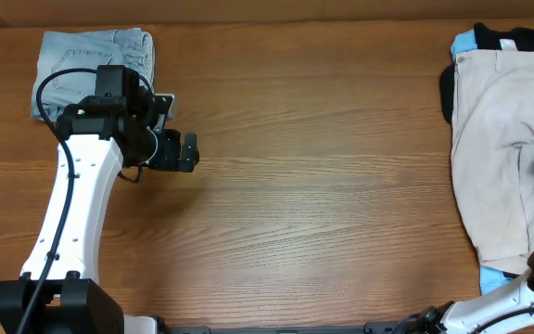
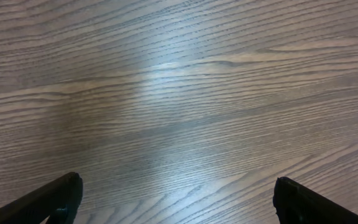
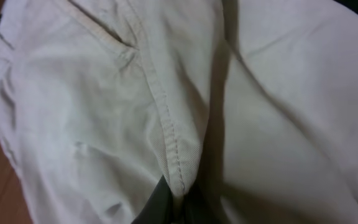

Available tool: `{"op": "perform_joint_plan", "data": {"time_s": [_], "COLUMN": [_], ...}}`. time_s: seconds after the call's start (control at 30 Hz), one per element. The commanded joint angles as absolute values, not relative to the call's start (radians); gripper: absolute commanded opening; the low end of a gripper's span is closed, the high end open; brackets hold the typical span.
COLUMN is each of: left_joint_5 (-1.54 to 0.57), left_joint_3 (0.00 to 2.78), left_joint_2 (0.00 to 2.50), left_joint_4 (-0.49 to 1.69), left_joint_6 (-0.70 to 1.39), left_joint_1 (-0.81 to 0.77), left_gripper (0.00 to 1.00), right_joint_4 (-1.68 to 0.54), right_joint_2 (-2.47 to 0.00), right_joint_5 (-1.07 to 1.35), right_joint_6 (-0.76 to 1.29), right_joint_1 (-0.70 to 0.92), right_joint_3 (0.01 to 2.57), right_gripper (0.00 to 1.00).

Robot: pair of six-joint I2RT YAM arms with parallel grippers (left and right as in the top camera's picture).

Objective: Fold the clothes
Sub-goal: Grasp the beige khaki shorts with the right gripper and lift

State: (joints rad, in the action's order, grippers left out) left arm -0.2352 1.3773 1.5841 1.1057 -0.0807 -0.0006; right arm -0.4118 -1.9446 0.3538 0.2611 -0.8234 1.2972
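From above, the left arm [image 1: 68, 199] rises from the near edge and bends at the wrist, so the left gripper [image 1: 191, 152] points down at the bare table [image 1: 323, 186]. Behind it lie folded denim shorts [image 1: 95, 57]. At the far right the khaki shorts [image 1: 499, 158] stretch lengthwise away from the robot, waistband at the far end, over a black garment [image 1: 513, 37] and a pale-blue garment [image 1: 494, 276]. The right arm [image 1: 527, 292] reaches in at that corner. The left wrist view shows both fingers [image 2: 51, 200] spread wide above the wood. In the right wrist view, the right gripper [image 3: 173, 208] is pressed together, pinching a raised seam [image 3: 166, 130] of the shorts, which runs from upper left down to the fingers.
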Motion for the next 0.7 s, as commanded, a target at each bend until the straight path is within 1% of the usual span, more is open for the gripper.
{"op": "perform_joint_plan", "data": {"time_s": [0.0,0.13,0.2,0.33,0.4,0.43,0.5,0.57,0.6,0.67], "left_joint_5": [-0.229,-0.229,-0.229,-0.229,-0.229,-0.229,-0.229,-0.229,-0.229,-0.229], "left_joint_3": [1.396,1.396,1.396,1.396,1.396,1.396,1.396,1.396,1.396,1.396], "left_joint_2": [1.582,1.582,1.582,1.582,1.582,1.582,1.582,1.582,1.582,1.582], "left_joint_4": [1.102,1.090,1.091,1.084,1.074,1.068,1.065,1.065,1.065,1.065], "left_joint_6": [-0.082,-0.082,-0.082,-0.081,-0.065,-0.046,-0.028,-0.020,-0.021,-0.021], "left_joint_1": [-0.007,-0.007,-0.005,0.007,0.024,0.044,0.075,0.110,0.151,0.186], "left_gripper": [1.00,1.00,1.00,1.00,1.00,1.00,1.00,1.00,1.00,1.00], "right_joint_4": [-0.459,-0.574,-0.672,-0.812,-0.865,-0.890,-0.909,-0.910,-0.898,-0.882], "right_joint_2": [-1.815,-1.721,-1.664,-1.637,-1.639,-1.639,-1.639,-1.639,-1.639,-1.639], "right_joint_5": [0.413,0.517,0.584,0.607,0.607,0.607,0.604,0.604,0.604,0.604], "right_joint_6": [0.266,0.265,0.265,0.261,0.260,0.258,0.258,0.263,0.266,0.267], "right_joint_1": [-0.799,-0.759,-0.681,-0.519,-0.405,-0.305,-0.186,-0.052,0.075,0.210], "right_joint_3": [1.359,1.373,1.373,1.372,1.368,1.361,1.360,1.360,1.360,1.360], "right_gripper": [0.04,0.04,0.04,0.04,0.04,0.04,0.04,0.04,0.05,0.07]}}
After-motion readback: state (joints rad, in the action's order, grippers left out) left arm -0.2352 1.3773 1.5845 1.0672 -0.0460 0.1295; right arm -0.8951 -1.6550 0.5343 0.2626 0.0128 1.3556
